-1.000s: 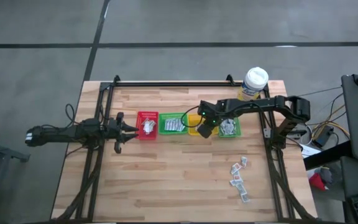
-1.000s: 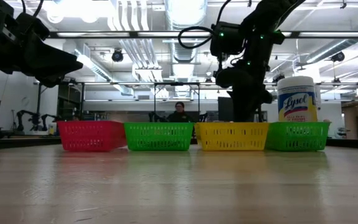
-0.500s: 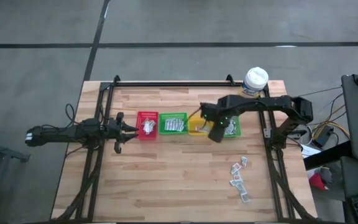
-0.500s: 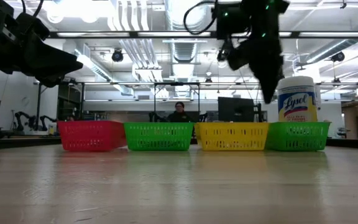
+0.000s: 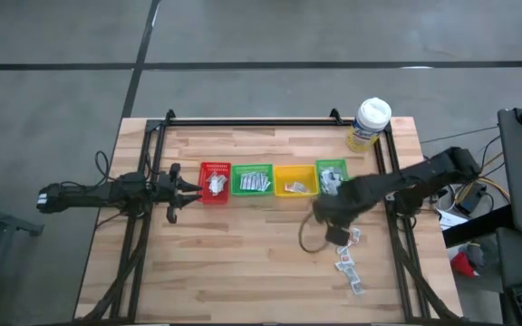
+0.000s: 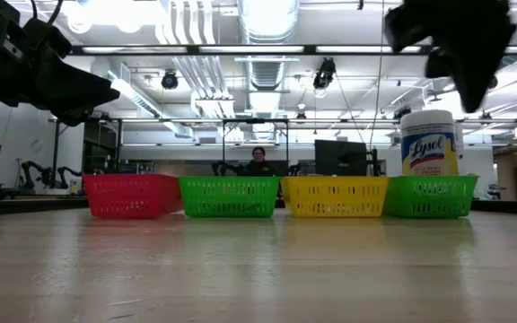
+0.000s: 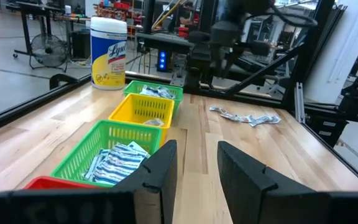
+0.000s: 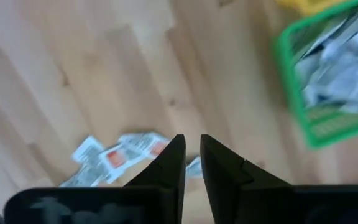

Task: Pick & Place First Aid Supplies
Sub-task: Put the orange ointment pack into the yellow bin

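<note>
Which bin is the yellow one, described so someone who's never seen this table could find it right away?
On the wooden table, four small plastic bins stand in a row near the far edge, below the wipes tub. The yellow bin is third from the red bin, between two green bins. It is the only yellow one.

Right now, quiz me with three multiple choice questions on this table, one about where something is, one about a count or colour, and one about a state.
1. Where do the loose sachets lie?
A. on the bare wood in front of the bins
B. inside the red bin
C. on the wipes tub's lid

2. How many small bins stand in the row?
A. two
B. four
C. six

3. What is the right gripper holding?
A. the wipes tub
B. a yellow bin
C. nothing

Answers:
1 A, the high view shows them scattered on the wood.
2 B, red, green, yellow, green.
3 C, its wrist view shows a bare gap between the fingers.
</note>
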{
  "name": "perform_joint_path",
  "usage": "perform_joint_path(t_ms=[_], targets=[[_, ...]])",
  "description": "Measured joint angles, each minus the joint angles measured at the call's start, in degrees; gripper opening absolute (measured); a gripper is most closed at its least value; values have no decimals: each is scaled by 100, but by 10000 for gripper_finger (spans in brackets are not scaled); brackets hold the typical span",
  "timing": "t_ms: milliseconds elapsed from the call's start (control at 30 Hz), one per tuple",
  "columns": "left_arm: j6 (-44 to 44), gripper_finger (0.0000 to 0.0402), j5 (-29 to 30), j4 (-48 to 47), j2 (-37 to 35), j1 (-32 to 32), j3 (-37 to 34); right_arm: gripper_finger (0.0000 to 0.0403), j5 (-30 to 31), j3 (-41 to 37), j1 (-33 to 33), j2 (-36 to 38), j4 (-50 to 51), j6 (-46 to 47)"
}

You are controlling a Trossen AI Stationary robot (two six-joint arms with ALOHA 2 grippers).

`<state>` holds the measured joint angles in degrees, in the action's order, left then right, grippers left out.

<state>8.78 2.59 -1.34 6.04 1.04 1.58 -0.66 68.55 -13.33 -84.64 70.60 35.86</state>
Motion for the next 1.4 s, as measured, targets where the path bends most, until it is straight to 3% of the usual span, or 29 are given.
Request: perform_joint_path(t_ms=[233, 600, 867, 1400], targets=[[0, 113, 0, 1, 0, 0, 0, 39, 7, -569, -850, 325, -20, 1821], [0, 113, 0, 1, 0, 2, 0, 38, -398, -1650, -1157, 670, -85, 5062], [-1, 113, 1, 1, 0, 1, 0, 44, -605, -2202, -1157, 740, -863, 5271], [0, 113, 0, -1, 0, 2, 0, 134, -582, -2823, -1157, 805, -1287, 5885]])
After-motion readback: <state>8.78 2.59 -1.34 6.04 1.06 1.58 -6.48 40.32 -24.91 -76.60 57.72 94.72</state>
